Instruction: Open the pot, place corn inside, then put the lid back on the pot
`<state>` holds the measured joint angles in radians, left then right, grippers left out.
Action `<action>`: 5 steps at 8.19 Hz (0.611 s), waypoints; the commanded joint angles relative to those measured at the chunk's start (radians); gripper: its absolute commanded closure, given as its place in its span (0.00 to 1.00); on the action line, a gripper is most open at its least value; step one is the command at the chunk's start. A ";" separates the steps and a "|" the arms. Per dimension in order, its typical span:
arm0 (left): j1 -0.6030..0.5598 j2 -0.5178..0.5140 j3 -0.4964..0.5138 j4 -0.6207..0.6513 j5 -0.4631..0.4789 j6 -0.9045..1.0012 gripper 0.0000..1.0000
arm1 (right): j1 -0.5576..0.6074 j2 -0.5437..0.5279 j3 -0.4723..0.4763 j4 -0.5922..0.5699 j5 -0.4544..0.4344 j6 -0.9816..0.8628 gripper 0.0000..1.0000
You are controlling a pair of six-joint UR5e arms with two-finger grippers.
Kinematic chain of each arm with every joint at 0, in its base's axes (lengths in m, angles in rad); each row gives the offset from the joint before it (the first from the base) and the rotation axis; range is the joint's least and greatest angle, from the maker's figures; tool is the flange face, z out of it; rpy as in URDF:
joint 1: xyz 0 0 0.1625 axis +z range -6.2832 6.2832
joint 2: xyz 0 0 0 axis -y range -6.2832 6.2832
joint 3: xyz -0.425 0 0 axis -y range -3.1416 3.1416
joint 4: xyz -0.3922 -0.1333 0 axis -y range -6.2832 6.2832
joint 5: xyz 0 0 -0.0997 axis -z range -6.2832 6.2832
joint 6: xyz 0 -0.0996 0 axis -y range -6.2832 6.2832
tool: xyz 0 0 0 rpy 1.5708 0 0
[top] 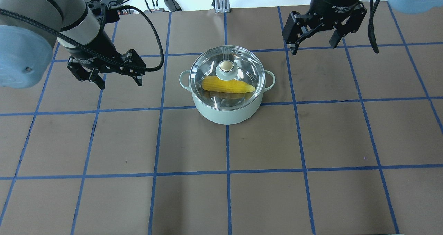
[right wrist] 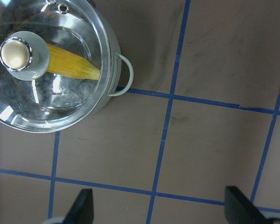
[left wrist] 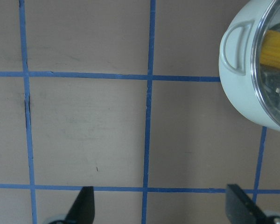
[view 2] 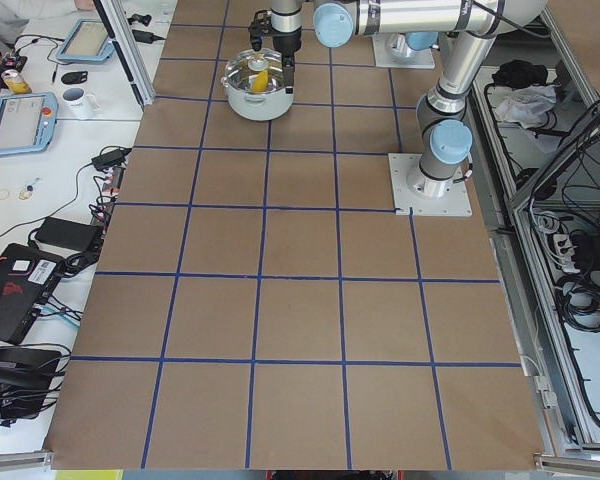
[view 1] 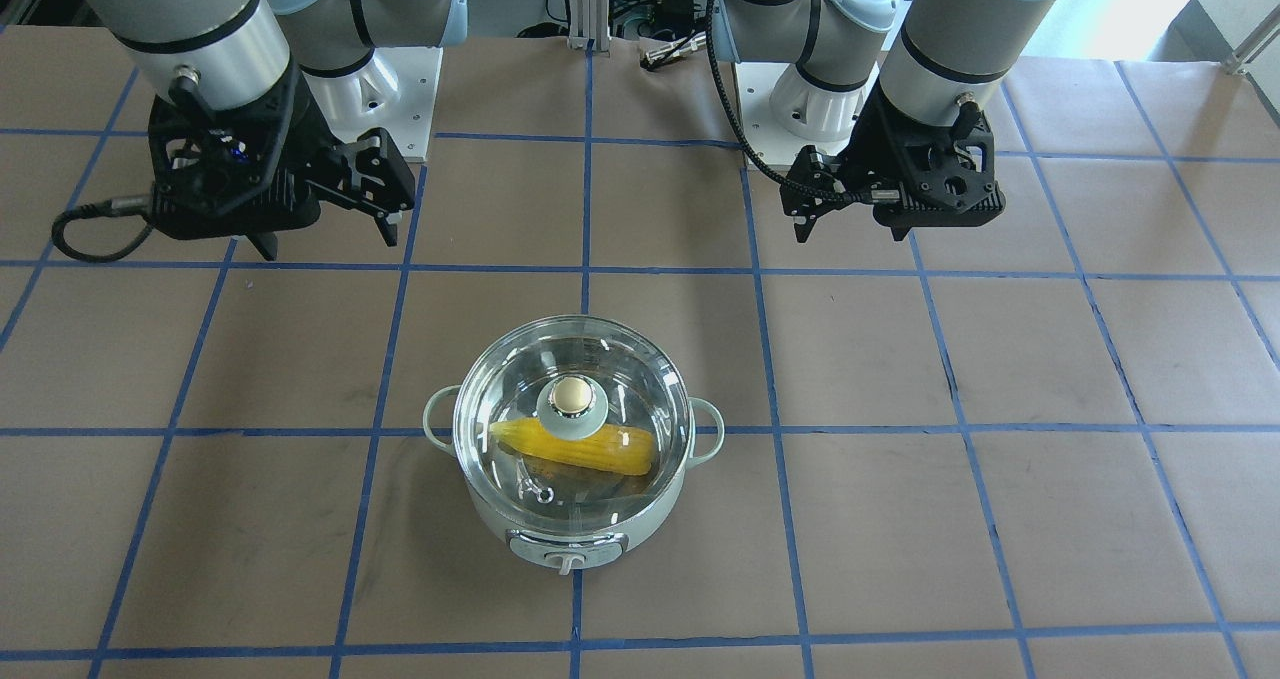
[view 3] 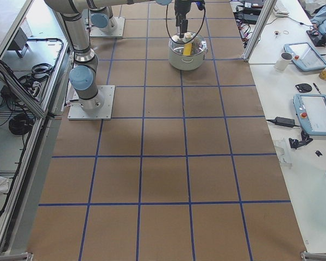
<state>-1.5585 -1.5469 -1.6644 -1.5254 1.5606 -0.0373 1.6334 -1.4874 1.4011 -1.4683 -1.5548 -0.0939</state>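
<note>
The left hand (top: 121, 84) and right hand (top: 313, 48) hang wide open and empty, because the lid (top: 225, 69) already covers the corn (top: 228, 86) inside the pot (top: 226, 114).

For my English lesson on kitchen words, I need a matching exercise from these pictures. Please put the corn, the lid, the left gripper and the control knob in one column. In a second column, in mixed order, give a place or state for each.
Column A
1. corn
2. lid
3. left gripper
4. control knob

Column B
a. open, holding nothing, over the table beside the pot
b. on the side of the pot that faces away from the robot
c. seated on the pot's rim
d. lying inside the pot, under the glass

Pairs: 1-d, 2-c, 3-a, 4-b
</note>
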 commanded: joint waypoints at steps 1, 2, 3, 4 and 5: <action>0.000 -0.001 0.000 0.001 -0.001 -0.001 0.00 | -0.001 -0.011 0.013 0.013 -0.004 -0.009 0.00; 0.000 -0.001 0.000 0.001 -0.001 -0.001 0.00 | -0.001 -0.010 0.015 0.013 -0.005 -0.009 0.00; 0.000 -0.001 0.000 0.001 -0.001 -0.001 0.00 | -0.001 -0.010 0.025 0.011 -0.005 -0.009 0.00; 0.000 -0.001 0.000 0.001 -0.002 0.000 0.00 | -0.001 -0.010 0.026 0.005 -0.005 -0.009 0.00; 0.000 -0.001 0.000 0.001 -0.001 0.000 0.00 | -0.001 -0.010 0.026 0.003 -0.005 -0.009 0.00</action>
<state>-1.5585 -1.5477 -1.6644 -1.5248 1.5595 -0.0377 1.6322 -1.4972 1.4237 -1.4598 -1.5599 -0.1027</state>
